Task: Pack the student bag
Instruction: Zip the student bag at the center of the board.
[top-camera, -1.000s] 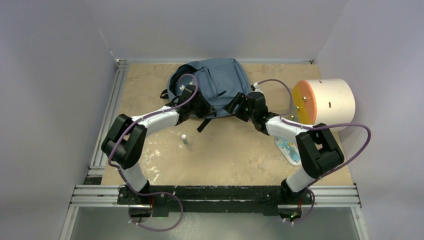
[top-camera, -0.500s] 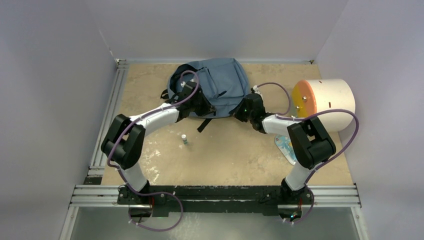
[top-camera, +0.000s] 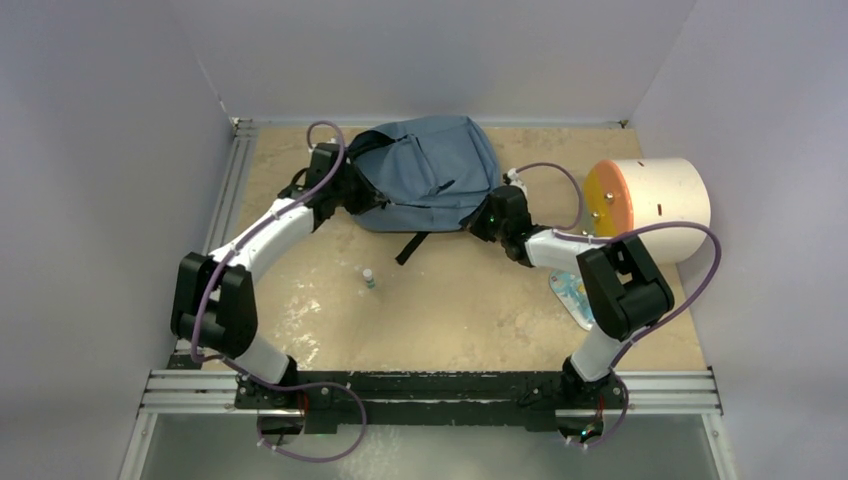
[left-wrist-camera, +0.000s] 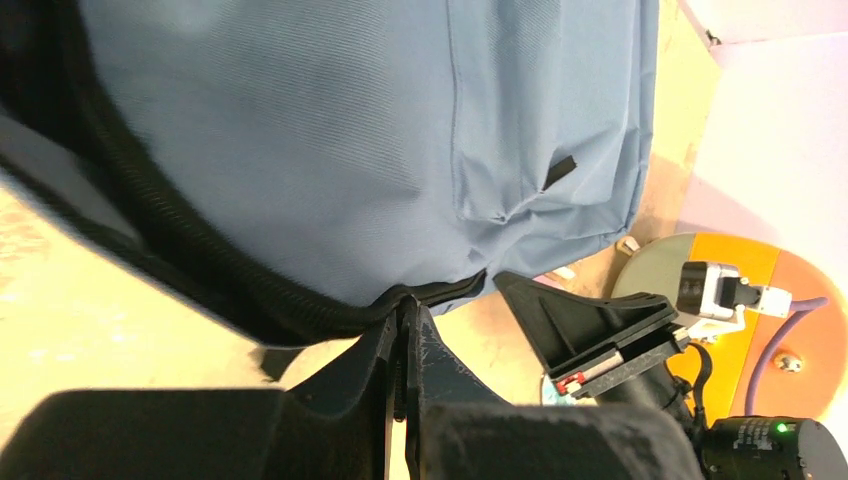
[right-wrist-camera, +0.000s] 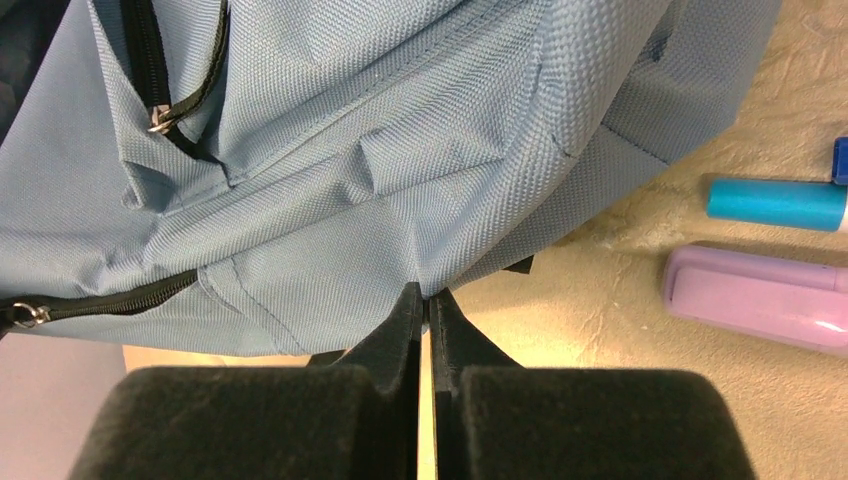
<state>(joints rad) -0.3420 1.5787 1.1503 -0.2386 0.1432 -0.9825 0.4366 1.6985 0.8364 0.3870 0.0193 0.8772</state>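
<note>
While my left tool (left-wrist-camera: 405, 312) clamps the bag (top-camera: 430, 170) at its zipper rim and the right tool (right-wrist-camera: 425, 296) its corner, bag lies far-centre on the table (top-camera: 480, 310); I judge packing barely begun, bottle (top-camera: 369, 278) outside.

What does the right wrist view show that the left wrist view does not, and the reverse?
Right wrist only: a teal cylindrical tube and a flat lilac case lying on the beige table. Left wrist only: the orange round face of a white cylinder. Both: the soft grey-blue fabric backpack, pinched at its edge by the left gripper or the right gripper.
</note>
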